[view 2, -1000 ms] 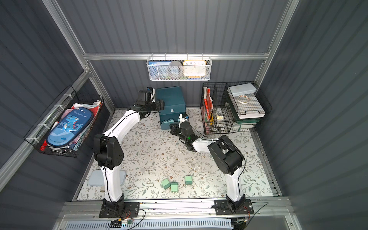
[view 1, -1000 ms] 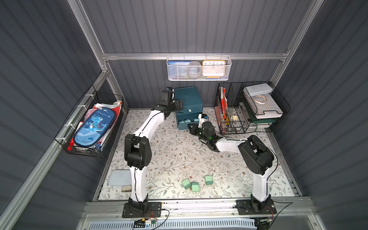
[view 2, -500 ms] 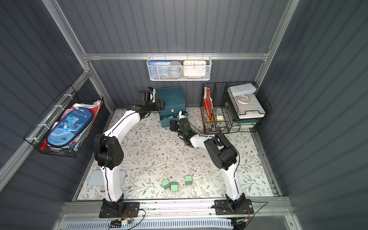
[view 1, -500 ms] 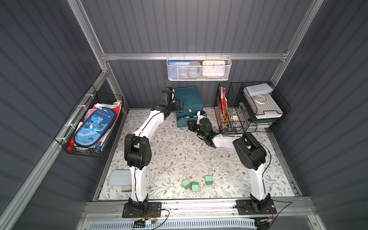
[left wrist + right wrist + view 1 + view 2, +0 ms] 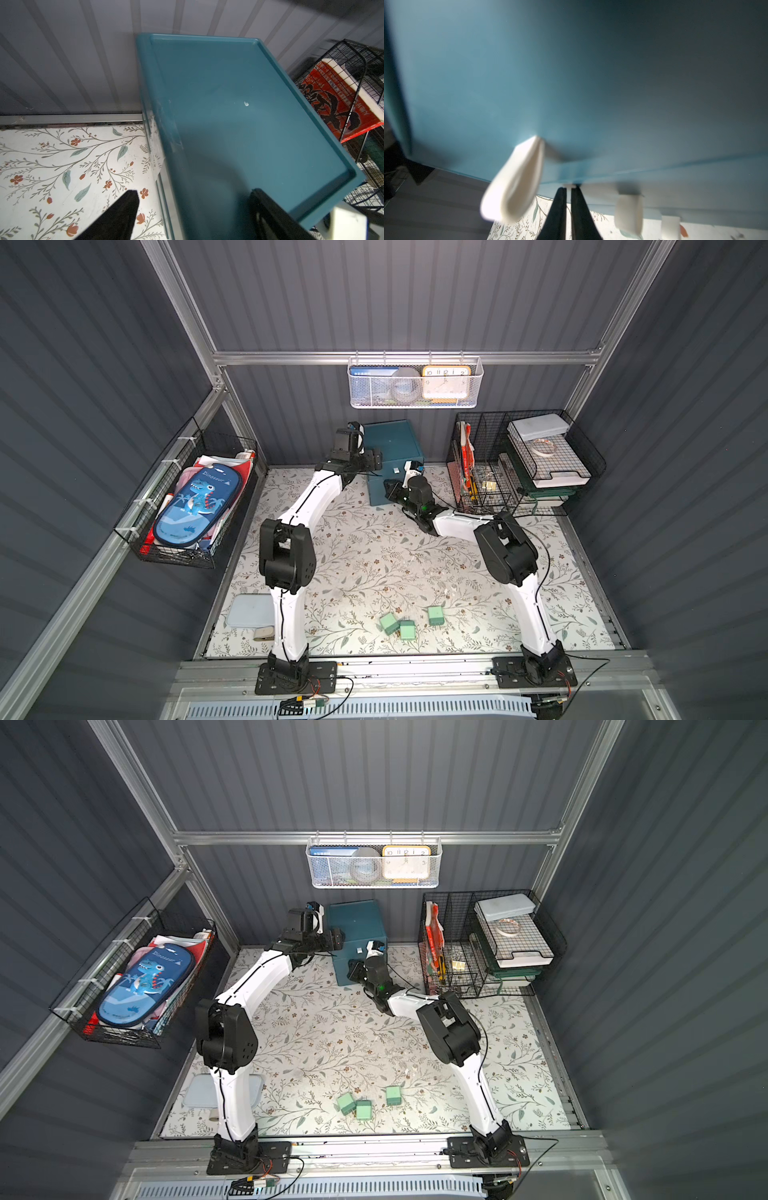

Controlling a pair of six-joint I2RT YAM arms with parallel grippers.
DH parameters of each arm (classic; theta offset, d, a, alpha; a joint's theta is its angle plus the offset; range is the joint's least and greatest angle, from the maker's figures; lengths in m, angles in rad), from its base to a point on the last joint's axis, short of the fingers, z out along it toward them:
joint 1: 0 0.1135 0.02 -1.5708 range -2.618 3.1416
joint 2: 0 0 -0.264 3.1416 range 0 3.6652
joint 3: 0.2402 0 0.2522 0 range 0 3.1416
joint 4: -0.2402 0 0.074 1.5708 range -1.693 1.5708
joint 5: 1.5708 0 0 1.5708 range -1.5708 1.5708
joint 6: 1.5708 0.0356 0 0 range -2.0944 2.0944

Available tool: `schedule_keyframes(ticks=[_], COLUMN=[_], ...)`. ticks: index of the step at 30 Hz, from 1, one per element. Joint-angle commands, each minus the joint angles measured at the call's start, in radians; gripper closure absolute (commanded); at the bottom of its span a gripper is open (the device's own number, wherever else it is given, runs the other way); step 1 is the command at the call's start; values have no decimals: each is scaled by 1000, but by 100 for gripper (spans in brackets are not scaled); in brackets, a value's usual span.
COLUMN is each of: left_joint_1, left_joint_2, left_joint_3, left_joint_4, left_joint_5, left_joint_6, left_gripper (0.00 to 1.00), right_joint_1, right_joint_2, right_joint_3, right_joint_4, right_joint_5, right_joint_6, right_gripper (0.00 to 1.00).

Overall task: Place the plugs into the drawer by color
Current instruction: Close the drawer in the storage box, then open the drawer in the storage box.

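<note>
The dark teal drawer [image 5: 392, 445] [image 5: 355, 921] stands against the back wall. Its front fills the right wrist view [image 5: 571, 83]. My right gripper [image 5: 390, 490] [image 5: 353, 972] [image 5: 569, 190] is low against that front, shut and empty. My left gripper [image 5: 375, 459] [image 5: 193, 209] is open at the cabinet's top left edge. One finger hangs over the mat beside the cabinet, the other lies over its top [image 5: 239, 124]. Three mint green plugs [image 5: 389, 623] [image 5: 407, 630] [image 5: 435, 615] lie on the mat near the front edge.
Black wire racks [image 5: 519, 464] with trays and papers stand right of the cabinet. A white mesh basket [image 5: 415, 383] hangs on the back wall. A wire basket with a blue pencil case [image 5: 195, 502] hangs on the left wall. A pale blue pad [image 5: 249, 610] lies front left.
My right gripper has moved toward the cabinet, and the lower drawer that stood pulled out has slid back in. The left arm and the green plugs have not moved.
</note>
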Motion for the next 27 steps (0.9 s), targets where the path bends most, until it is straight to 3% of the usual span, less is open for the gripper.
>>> schedule_keyframes(ticks=[1, 5, 10, 15, 21, 27], left_joint_1=[-6, -6, -5, 0, 3, 5], left_joint_2=[35, 40, 63, 77, 82, 79], left_joint_3=[-41, -43, -32, -23, -21, -20], left_joint_4=[-87, -85, -84, -88, -94, -96], left_joint_5=[36, 34, 42, 60, 68, 74], left_joint_6=[16, 17, 14, 5, -3, -3], left_gripper=[12, 12, 12, 12, 12, 12], right_joint_1=[-15, -19, -24, -42, -63, -64], right_joint_2=[45, 53, -79, -118, -10, 51], right_joint_3=[52, 55, -160, -298, -247, -165], right_joint_4=[-9, 16, 153, 203, 243, 201], right_joint_5=[41, 17, -62, -76, -86, -69], right_joint_6=[-8, 26, 149, 257, 345, 348], right_gripper=[87, 87, 83, 81, 77, 71])
